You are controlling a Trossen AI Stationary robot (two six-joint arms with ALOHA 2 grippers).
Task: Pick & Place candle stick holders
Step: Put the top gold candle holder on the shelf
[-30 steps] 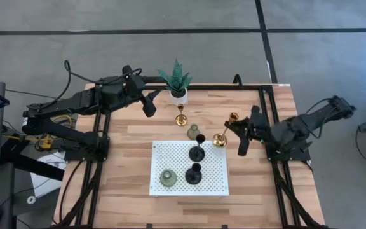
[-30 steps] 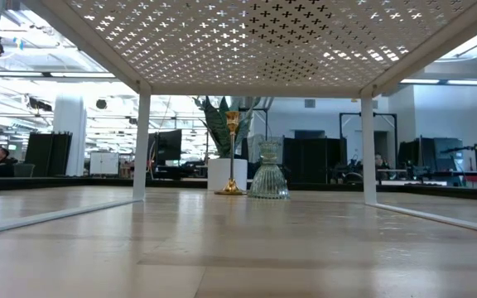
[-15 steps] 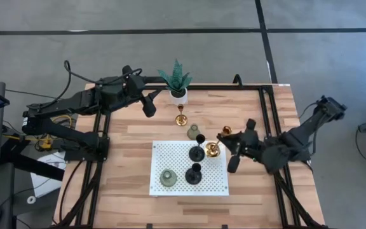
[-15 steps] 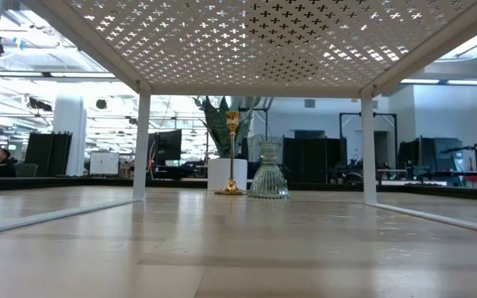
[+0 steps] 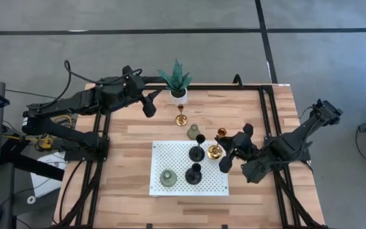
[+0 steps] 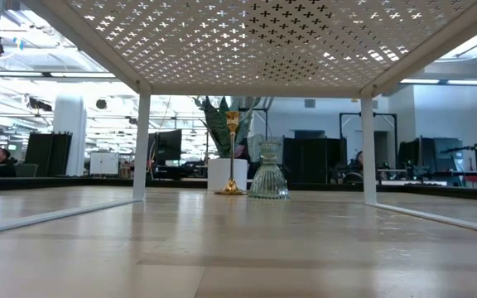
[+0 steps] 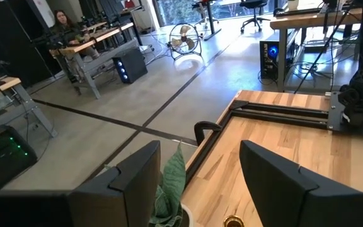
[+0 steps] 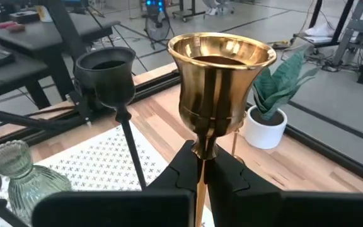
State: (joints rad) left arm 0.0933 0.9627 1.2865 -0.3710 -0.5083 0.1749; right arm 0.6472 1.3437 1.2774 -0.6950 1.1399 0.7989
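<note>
My right gripper (image 5: 226,147) is shut on a shiny gold stemmed holder (image 5: 216,147) over the far right part of the white perforated rack (image 5: 170,152). Its cup (image 8: 222,63) shows large in the right wrist view. Two black stemmed holders (image 5: 197,151) (image 5: 193,173) and one grey-green bell-shaped holder (image 5: 168,178) stand on the rack. A second gold holder (image 5: 180,117) and a second grey-green one (image 5: 193,132) stand by their bases on the table behind the rack; both show in the low view (image 6: 232,153) (image 6: 268,170). My left gripper (image 5: 150,105) waits open at the far left. My right gripper pinches the gold holder's thin stem (image 8: 200,165) just under the cup between its two fingers. The fingers come level from the table's right side, across the stem. The holder stands about upright in the hold. Whether its base (image 5: 214,152) touches the rack, I cannot tell.
A green spiky plant in a white pot (image 5: 178,81) stands at the far edge, close to my left gripper. The black holder (image 8: 106,69) is right beside the held gold one. Bare wood lies left of and in front of the rack. Black frame rails run along the table's sides.
My right gripper has carried the gold holder a short way toward the near edge and a little toward the table's left, from the rack's far right corner to above the rack's far right part, next to a black holder. The holder stays about upright.
</note>
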